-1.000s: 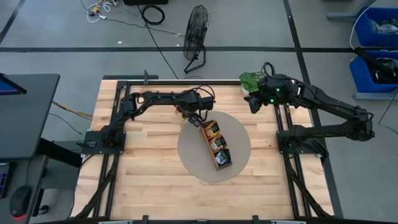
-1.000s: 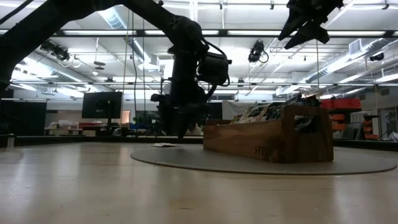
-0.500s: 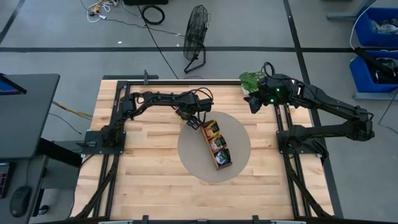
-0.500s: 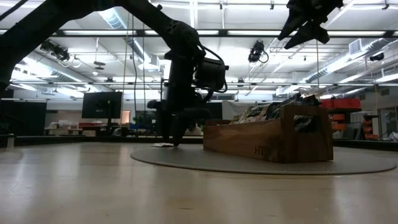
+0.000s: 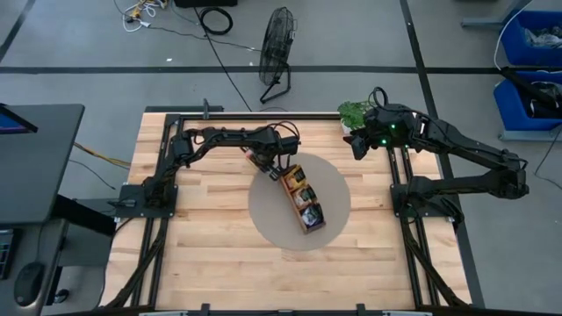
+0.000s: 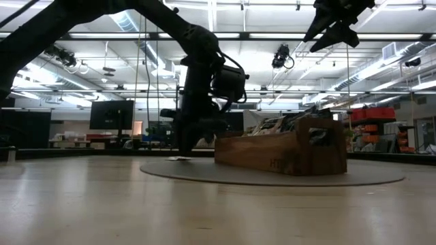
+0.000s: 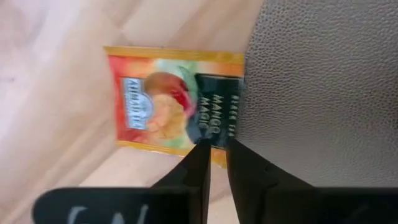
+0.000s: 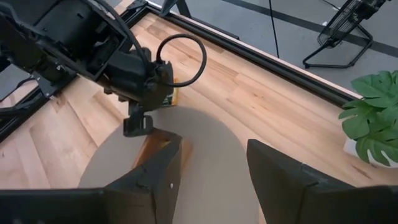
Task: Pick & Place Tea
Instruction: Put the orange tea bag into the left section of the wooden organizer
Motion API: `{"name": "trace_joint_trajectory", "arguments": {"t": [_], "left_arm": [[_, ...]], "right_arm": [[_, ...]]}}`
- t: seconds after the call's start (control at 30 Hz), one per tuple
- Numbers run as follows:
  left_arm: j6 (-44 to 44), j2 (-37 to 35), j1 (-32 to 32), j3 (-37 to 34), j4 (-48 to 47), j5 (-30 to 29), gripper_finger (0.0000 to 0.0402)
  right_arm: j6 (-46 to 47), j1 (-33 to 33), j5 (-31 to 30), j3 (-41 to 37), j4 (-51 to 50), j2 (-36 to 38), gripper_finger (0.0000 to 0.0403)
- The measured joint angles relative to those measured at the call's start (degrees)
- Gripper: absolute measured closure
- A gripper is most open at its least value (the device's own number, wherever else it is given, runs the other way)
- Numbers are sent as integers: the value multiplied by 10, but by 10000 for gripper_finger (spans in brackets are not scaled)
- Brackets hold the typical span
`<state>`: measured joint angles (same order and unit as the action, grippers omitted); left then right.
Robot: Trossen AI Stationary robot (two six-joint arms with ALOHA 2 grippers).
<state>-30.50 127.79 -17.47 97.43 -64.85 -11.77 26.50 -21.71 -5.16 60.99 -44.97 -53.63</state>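
Observation:
An orange-yellow tea sachet (image 7: pixel 174 102) lies flat on the wooden table, its dark printed end against the edge of the round grey mat (image 7: pixel 317 93). My left gripper (image 7: pixel 217 149) points down at it, fingers drawn almost together at the sachet's edge; it also shows in the high view (image 5: pixel 269 168) and the low view (image 6: pixel 187 151). On the mat stands the wooden tray (image 5: pixel 300 198) with several sachets in its compartments. My right gripper (image 8: pixel 214 168) hangs open and high over the table's far right (image 5: pixel 358 145). My left gripper has its two fingertips, still slightly apart, at the sachet's edge (image 7: pixel 217 140), close to the dark printed end by the mat. The fingers come from above, pointing down. One finger (image 7: pixel 242 162) stands over the mat's rim. The sachet lies flat on the table.
A green plant (image 5: pixel 354 112) stands at the table's far right corner. Black frame rails (image 5: pixel 167 167) run along the left and right sides. Bare wood (image 5: pixel 219 254) spreads toward the near edge. A fan (image 5: pixel 278 53) stands on the floor beyond the far edge.
My left gripper has sunk a little onto the sachet at the mat's far-left rim and nearly shut its fingers. The mat, with the tray on it, has slid slightly toward the table's left and far side.

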Motion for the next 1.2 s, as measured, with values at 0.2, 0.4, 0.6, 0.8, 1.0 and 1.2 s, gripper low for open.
{"name": "trace_joint_trajectory", "arguments": {"t": [0.2, 0.4, 0.6, 0.8, 1.0, 1.2], "left_arm": [[8, -7, 0, 4, 2, -20, 333], [30, -8, 0, 5, 3, -5, 268], [53, -8, 0, 2, 6, -11, 186], [58, -11, -7, -27, 5, -7, 158], [61, -12, -10, -33, 8, -8, 175], [59, -12, -7, -34, 10, -3, 205]], "right_arm": [[0, 0, 1, 0, 4, 0, 213], [-1, 0, 3, 0, 4, -4, 213], [-7, 0, 19, 0, 4, -7, 213], [-7, 0, 33, 0, 4, -7, 213], [-5, 0, 33, 0, 3, -7, 213], [-5, 0, 33, 0, 3, -7, 213]]}}
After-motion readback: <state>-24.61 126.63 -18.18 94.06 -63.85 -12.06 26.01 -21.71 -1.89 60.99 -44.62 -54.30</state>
